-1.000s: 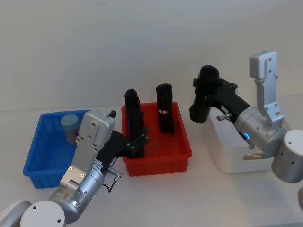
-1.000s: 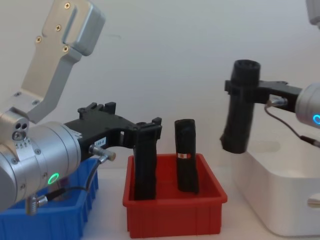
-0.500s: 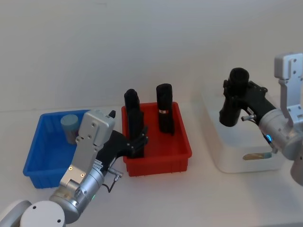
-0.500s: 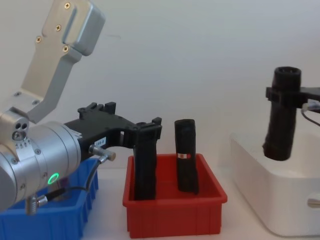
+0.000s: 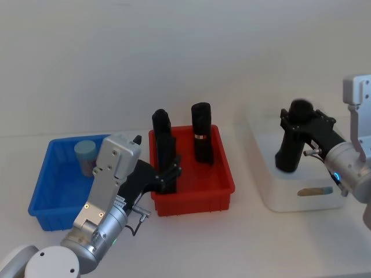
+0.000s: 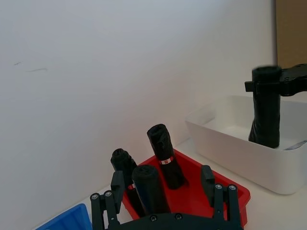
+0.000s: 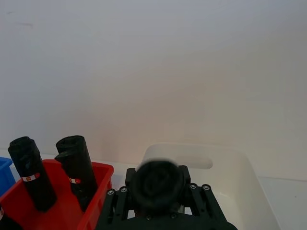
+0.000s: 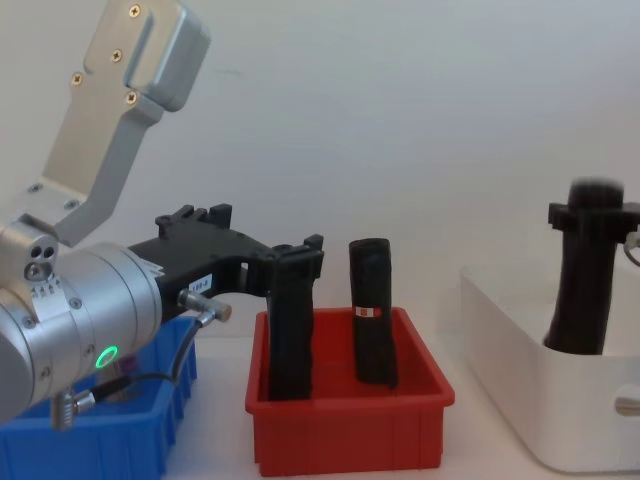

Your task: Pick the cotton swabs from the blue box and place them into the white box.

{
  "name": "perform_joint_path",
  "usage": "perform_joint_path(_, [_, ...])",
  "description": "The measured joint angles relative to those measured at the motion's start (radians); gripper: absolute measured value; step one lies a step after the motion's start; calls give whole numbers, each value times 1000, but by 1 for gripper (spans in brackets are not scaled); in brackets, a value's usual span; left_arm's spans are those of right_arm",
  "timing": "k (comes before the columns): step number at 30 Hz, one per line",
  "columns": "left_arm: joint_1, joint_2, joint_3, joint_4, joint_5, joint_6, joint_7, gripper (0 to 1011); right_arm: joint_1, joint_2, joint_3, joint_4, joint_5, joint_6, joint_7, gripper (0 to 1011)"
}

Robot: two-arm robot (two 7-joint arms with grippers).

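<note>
The right gripper clasps a black roll inside the white box; the left gripper, beside it over the red bin, is open and empty.

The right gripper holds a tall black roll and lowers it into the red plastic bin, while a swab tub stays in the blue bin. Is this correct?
Not quite. The right gripper holds the tall black roll down in the glossy white plastic tub, not the red plastic bin, as the head view shows. The blue-lidded swab tub does sit in the blue ribbed bin.

swab tub in left bin (far corner)
</note>
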Motion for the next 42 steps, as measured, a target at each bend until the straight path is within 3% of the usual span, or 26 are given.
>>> perform_joint_path(18, [0,0,0,0,0,0,0,1004,-9,4,3,26,16,-40,35,999])
perform_joint_path(42, [0,0,0,0,0,0,0,1004,-21,9,7,9,22,-57,44,1002])
